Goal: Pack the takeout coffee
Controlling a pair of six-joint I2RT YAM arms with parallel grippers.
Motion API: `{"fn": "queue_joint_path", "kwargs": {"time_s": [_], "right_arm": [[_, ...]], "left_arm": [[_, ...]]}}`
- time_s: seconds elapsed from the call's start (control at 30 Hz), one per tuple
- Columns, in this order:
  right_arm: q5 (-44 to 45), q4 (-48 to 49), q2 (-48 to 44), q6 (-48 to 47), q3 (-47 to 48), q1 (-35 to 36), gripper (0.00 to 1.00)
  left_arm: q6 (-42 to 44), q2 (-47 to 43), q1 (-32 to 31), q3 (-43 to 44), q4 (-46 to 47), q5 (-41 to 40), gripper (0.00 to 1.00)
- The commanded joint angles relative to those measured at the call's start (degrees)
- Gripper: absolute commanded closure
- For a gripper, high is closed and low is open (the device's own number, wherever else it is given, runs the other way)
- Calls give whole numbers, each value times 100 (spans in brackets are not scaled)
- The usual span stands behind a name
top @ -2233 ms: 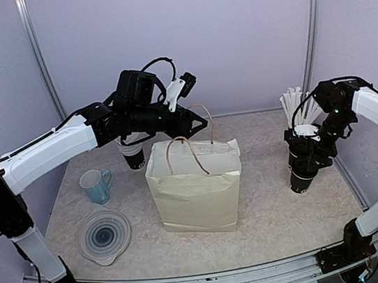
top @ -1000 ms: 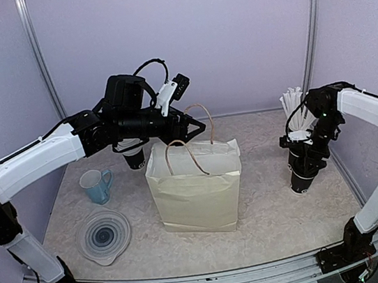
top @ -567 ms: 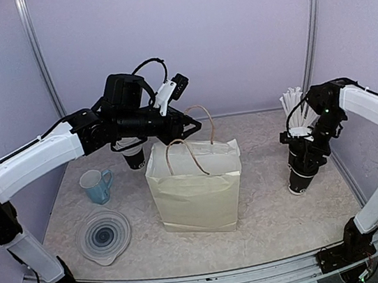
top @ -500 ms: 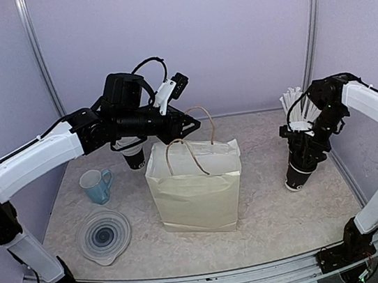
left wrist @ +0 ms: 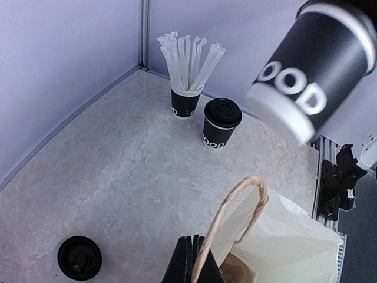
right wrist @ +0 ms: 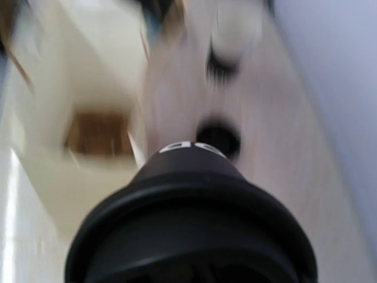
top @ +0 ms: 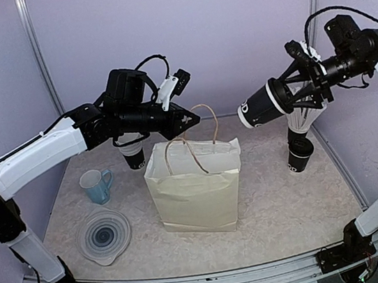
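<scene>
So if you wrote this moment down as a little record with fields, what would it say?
left end effector: shut on the handle of the paper bag
right end effector: holding a lidded cup in the air, tipped on its side, not yet in the bag
paper bag: upright and open, mid-table
second lidded cup: standing on the table, right side
straw cup: just behind it
left side of table: blue mug, clear round dish

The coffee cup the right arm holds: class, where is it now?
Top view, right side: the coffee cup is held sideways in mid-air, above and right of the paper bag.
</scene>
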Motion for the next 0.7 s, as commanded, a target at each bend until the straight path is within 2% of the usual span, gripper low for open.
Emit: {"fn": "queue_joint_path", "kwargs": {"time_s": [0.0, 0.17, 0.4, 0.67], "right_arm": [[-1427, 126, -64, 383, 486, 353, 43], [-841, 579, 6, 769, 331, 1349, 44], [579, 854, 401, 1131, 257, 2321, 46], [1793, 1161, 665, 1048, 41, 2842, 47]], "left_arm": [[-398, 108, 6, 193, 126, -194, 100], [-672, 113, -60, 193, 291, -296, 100], [-989, 76, -140, 195, 391, -508, 100], [-1383, -271, -185, -126, 798, -661, 100]]}}
